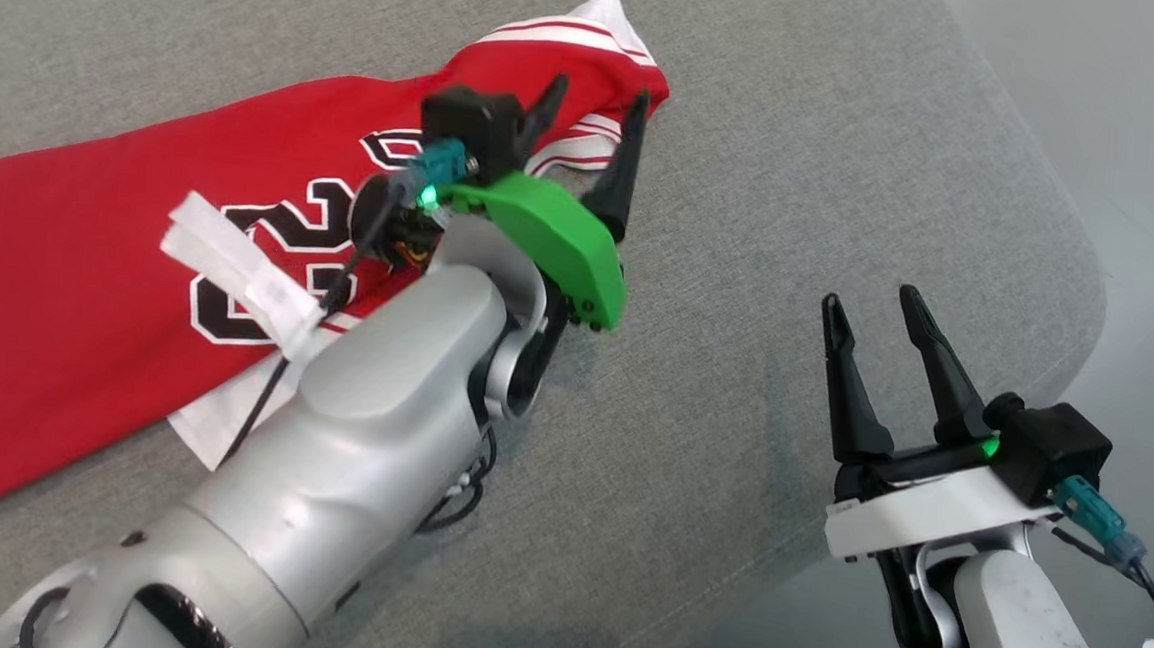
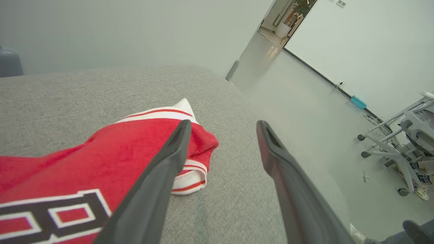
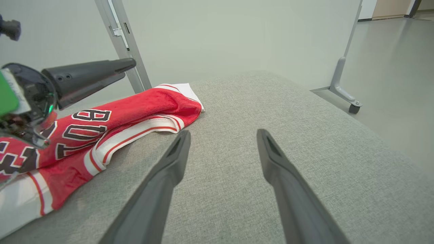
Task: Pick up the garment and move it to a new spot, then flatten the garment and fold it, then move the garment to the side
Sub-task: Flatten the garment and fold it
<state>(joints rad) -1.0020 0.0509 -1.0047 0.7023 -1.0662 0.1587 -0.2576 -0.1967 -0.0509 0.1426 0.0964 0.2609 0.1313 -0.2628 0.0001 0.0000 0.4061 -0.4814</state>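
On cushion (image 1: 740, 274), red garment (image 1: 85, 334), left fingers (image 1: 622, 166) released over its corner, right fingers (image 1: 849, 381) spread near bare edge

Rumpled red jersey (image 1: 85, 334) on grey cushion (image 1: 793, 227)

There was one garment (image 1: 65, 333), a red jersey, on one grey cushion (image 1: 746, 174). Two grippers were counted, the left gripper (image 1: 599, 93) and the right gripper (image 1: 871, 300), each with two dark fingers (image 1: 622, 166), four in all. Each wrist carried one teal connector (image 1: 441, 165) and one green light (image 1: 988, 447), so two of each. One green cover (image 1: 552, 242) and one white tape tag (image 1: 239, 273) sat on the left arm.
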